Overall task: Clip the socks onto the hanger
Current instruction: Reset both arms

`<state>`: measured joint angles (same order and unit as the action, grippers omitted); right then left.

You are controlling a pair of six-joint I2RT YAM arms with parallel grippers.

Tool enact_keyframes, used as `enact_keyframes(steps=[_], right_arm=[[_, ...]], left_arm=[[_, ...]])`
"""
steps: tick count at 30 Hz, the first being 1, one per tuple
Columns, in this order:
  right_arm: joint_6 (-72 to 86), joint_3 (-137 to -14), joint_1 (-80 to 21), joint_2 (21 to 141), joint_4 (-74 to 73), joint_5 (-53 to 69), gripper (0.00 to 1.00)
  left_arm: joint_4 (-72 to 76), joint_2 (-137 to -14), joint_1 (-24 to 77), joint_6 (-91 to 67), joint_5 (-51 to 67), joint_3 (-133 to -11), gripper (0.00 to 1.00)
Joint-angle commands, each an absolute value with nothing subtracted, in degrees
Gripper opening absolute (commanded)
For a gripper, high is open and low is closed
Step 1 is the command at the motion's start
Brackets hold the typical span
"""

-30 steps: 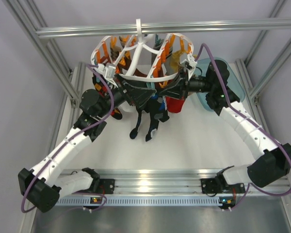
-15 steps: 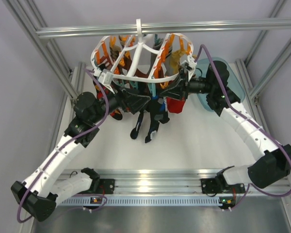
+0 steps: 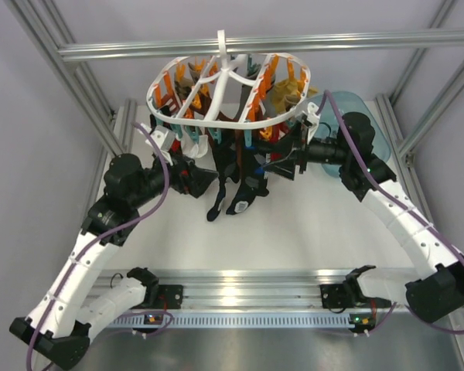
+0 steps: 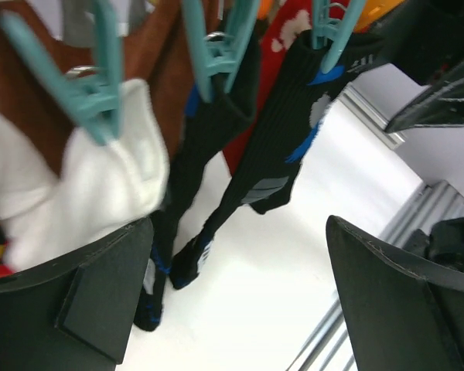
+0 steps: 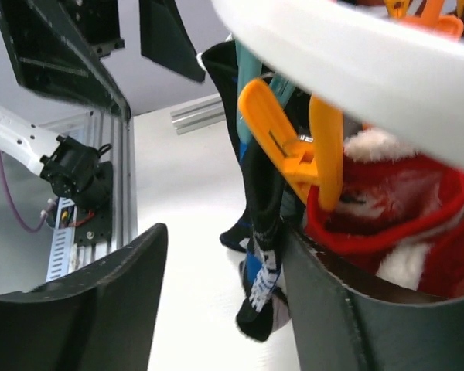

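The white ring hanger (image 3: 216,97) hangs from the top bar, with orange and teal clips under its rim. Two dark socks (image 3: 243,193) with blue and white patches dangle below it. In the left wrist view each sock (image 4: 282,147) is pinched at the cuff by a teal clip (image 4: 216,54). My left gripper (image 3: 209,176) is open just left of the socks with nothing between its fingers (image 4: 69,301). My right gripper (image 3: 288,158) is open at their right side. One sock (image 5: 263,224) hangs beside its right finger (image 5: 348,325), below an orange clip (image 5: 294,147).
A white sock (image 4: 85,193) and a red sock (image 5: 387,209) hang from neighbouring clips, along with other coloured socks. A translucent blue bin (image 3: 363,116) stands at the back right. Metal frame posts and the top bar (image 3: 332,39) enclose the table.
My right gripper has opened from shut and drawn slightly right. The left arm has pulled back to the left, away from the socks. The hanger has swung back to hang more level.
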<state>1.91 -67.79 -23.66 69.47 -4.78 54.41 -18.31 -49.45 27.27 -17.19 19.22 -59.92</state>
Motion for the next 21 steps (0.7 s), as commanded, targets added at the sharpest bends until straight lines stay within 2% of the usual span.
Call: enact_keyframes(steps=[1, 2, 6, 7, 10, 11, 17, 21], right_arm=[[0.44, -66.27, -22.94, 65.22, -8.51, 51.77, 0.62], [-0.34, -65.14, -22.94, 63.56, -9.22, 51.42, 0.67], [-3.51, -61.53, -22.85, 58.37, -11.95, 48.96, 0.75], [-3.69, -59.78, -22.85, 55.92, -12.3, 48.17, 0.82], [-4.39, -57.4, -22.41, 52.66, -13.8, 45.62, 0.92], [-4.22, -56.0, -22.24, 50.56, -14.15, 44.75, 0.99], [-2.56, -54.93, -21.71, 47.11, -21.43, 28.09, 1.0], [-0.7, -51.51, -17.59, 45.45, -23.91, 21.11, 1.0]], left_arm=[[-21.79, -45.89, 24.62, -12.92, 17.49, -61.53, 0.98], [-22.23, -44.4, 22.78, -12.83, 17.84, -61.26, 0.98], [-23.73, -39.74, 18.2, -12.39, 18.19, -59.16, 0.98], [-25.04, -38.68, 16.71, -11.61, 18.37, -58.89, 0.98], [-27.94, -35.86, 14.68, -9.85, 16.97, -58.62, 0.98], [-28.91, -35.51, 13.02, -7.93, 16.44, -58.71, 0.98], [-42.96, -40.68, 7.92, -2.02, 4.52, -63.27, 0.98], [-51.13, -47.1, 5.63, 0.61, -3.77, -64.86, 0.98]])
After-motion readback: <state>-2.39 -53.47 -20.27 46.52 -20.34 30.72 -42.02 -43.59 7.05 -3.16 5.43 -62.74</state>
